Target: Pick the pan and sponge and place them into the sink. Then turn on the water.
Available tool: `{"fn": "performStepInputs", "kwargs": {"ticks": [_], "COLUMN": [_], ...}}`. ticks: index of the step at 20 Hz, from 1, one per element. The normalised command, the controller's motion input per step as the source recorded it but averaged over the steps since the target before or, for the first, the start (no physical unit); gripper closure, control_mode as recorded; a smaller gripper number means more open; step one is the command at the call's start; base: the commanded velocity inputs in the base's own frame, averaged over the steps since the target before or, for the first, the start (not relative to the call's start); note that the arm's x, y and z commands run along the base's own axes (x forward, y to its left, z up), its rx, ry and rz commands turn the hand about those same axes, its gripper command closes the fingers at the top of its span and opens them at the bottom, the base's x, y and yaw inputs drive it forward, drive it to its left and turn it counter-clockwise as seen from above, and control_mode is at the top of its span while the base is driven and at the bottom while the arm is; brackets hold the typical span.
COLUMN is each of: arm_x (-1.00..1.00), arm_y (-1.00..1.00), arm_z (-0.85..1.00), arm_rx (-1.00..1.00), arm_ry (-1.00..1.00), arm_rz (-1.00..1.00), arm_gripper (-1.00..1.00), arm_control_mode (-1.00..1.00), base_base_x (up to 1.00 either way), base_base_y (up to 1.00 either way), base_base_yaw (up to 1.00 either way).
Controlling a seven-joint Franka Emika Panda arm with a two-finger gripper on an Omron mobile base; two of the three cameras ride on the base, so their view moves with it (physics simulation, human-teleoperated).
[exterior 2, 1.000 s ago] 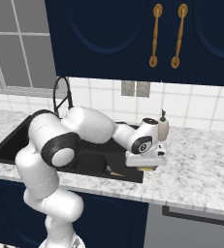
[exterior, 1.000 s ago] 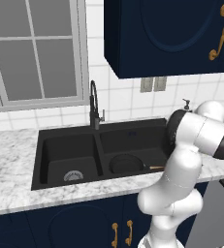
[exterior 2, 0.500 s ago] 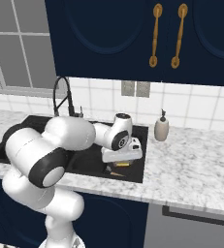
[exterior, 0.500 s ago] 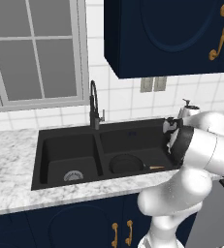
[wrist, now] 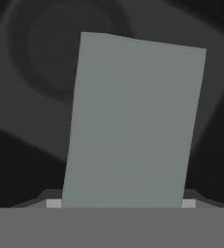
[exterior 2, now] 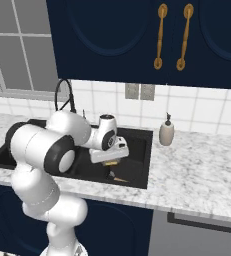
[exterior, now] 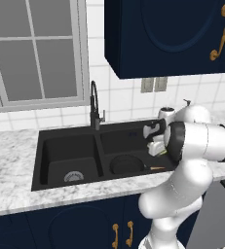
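1. The gripper (exterior 2: 110,169) hangs over the right basin of the sink (exterior: 50,182), its white hand pointing down into the dark bowl.
2. In the hand view the sponge (wrist: 133,121) rises from between the fingers as a flat grey-green slab, slightly tilted; the jaws are clamped on its lower end.
3. In the right base view the gripper's tips are dark against the basin and hard to make out; a small yellow bit shows just below the hand.
4. In the left base view the hand sits just right of the pan (exterior: 126,164), above the basin's right side.
5. The pan lies flat on the floor of the right basin, black on black, its thin tan handle (exterior: 156,168) pointing right toward the arm.
6. Behind the sponge in the hand view, a faint round rim shows at the upper left, below the gripper.
7. The left basin holds a round silver drain (exterior: 73,177).
8. The faucet (exterior: 95,108) stands at the back of the sink, on the divide between the basins; no stream is visible from it.
9. A beige soap bottle (exterior 2: 166,132) stands on the marble counter (exterior 2: 202,175) right of the sink, by the tiled wall.
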Motion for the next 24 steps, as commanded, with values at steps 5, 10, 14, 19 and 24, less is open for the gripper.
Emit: {"fn": "performStepInputs", "kwargs": {"ticks": [5, 10, 14, 19, 24], "arm_x": [0.72, 0.47, 0.37, 0.83, 0.72], "arm_y": [0.42, 0.38, 0.31, 0.25, 0.05], "arm_z": [-0.33, -0.54, -0.66, -0.49, -0.49], "arm_rx": [0.00, 0.00, 0.00, 0.00, 0.00], "arm_ry": [0.01, 0.02, 0.08, 0.14, 0.21], "arm_rz": [0.14, 0.17, 0.16, 0.09, 0.07], "arm_gripper": [1.00, 1.00, 1.00, 1.00, 1.00], "arm_control_mode": [-1.00, -1.00, -1.00, -1.00, -1.00], "base_base_x": [0.00, 0.00, 0.00, 0.00, 0.00], "base_base_y": [0.00, 0.00, 0.00, 0.00, 0.00], "base_base_yaw": [0.00, 0.00, 0.00, 0.00, 0.00]}}
